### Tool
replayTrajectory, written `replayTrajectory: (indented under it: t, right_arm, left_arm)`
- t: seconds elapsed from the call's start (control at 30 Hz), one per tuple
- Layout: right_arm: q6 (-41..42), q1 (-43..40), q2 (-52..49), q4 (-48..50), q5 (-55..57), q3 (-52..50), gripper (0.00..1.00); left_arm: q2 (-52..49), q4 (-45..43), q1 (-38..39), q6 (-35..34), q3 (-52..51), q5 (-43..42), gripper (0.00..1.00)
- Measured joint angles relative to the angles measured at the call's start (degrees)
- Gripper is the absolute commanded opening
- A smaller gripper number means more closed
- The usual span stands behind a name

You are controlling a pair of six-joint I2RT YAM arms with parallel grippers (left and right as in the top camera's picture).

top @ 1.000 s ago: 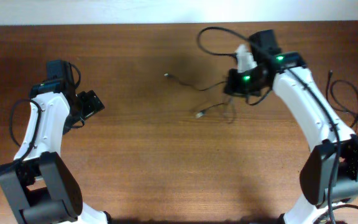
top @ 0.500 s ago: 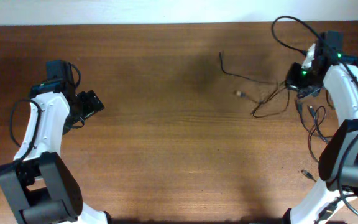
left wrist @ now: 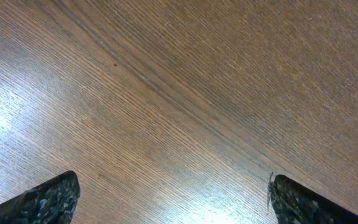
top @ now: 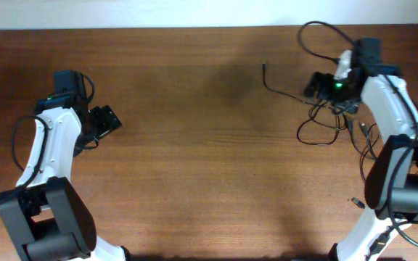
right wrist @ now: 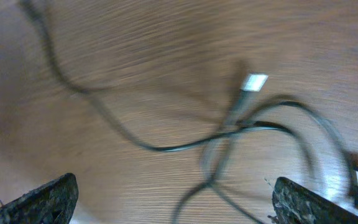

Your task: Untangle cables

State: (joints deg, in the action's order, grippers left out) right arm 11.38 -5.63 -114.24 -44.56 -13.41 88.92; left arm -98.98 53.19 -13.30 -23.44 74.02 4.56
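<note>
The cables (top: 324, 122) are thin black cords lying in a loose tangle on the wooden table at the right. One strand (top: 281, 88) runs left and ends near the top middle. My right gripper (top: 314, 83) hovers over the tangle's upper edge, open. In the right wrist view it (right wrist: 179, 205) holds nothing, and blurred cords (right wrist: 166, 147) and a silver plug (right wrist: 255, 81) lie on the wood below its fingertips (right wrist: 45, 198). My left gripper (top: 109, 119) stands open far to the left. The left wrist view shows it (left wrist: 173, 199) over bare wood.
More thin cords and plugs (top: 365, 138) lie beside the right arm's base, with one small plug (top: 357, 202) lower down. The table's far edge (top: 158, 29) meets a white wall. Thick black arm cables (top: 318, 32) loop above the right wrist.
The right gripper dragged the cables from the table's middle to the right side, then opened and let them drop; it has drawn back slightly left. The left arm has not moved.
</note>
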Motion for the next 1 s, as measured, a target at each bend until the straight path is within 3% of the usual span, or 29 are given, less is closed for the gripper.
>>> replayTrajectory:
  t: [0.1, 0.3, 0.33, 0.4, 0.6, 0.8, 0.87, 0.9, 0.97, 1.0]
  right_arm:
    - [-11.13, 6.47, -0.07, 2.19, 0.39, -0.02, 0.84]
    - [-16.48, 11.08, -1.16, 7.76, 8.35, -0.02, 0.86]
    - [-16.55, 11.10, -2.40, 8.13, 8.90, -0.02, 0.81]
    - [-16.57, 11.10, -5.60, 9.86, 9.35, -0.02, 0.04]
    - [-15.89, 10.91, -8.50, 6.05, 9.99, -0.11, 0.04]
    - [-11.67, 7.10, 4.31, -9.05, 10.49, 3.52, 0.04]
    - [-10.49, 5.22, 3.96, -13.44, 10.67, 2.80, 0.38]
    - [-9.79, 3.80, 3.58, -13.18, 10.84, 1.36, 0.80]
    - [-9.49, 2.45, 3.39, -12.35, 11.04, -1.42, 0.99]
    - [-9.44, 1.90, 3.37, -11.76, 11.04, -2.84, 0.99]
  left_arm:
    - [0.00, -0.02, 0.00, 0.00, 0.00, 0.02, 0.99]
    - [0.00, 0.00, 0.00, 0.00, 0.00, 0.00, 0.99]
    - [0.00, -0.02, 0.00, 0.00, 0.00, 0.02, 0.99]
    - [0.00, -0.02, 0.00, 0.00, 0.00, 0.00, 0.99]
    - [0.00, 0.00, 0.00, 0.00, 0.00, 0.00, 0.99]
    - [0.00, 0.02, 0.00, 0.00, 0.00, 0.00, 0.99]
    - [0.00, 0.00, 0.00, 0.00, 0.00, 0.02, 0.99]
    - [0.00, 0.02, 0.00, 0.00, 0.00, 0.00, 0.99]
    - [0.00, 0.02, 0.00, 0.00, 0.00, 0.00, 0.99]
    - [0.00, 0.02, 0.00, 0.00, 0.00, 0.02, 0.99]
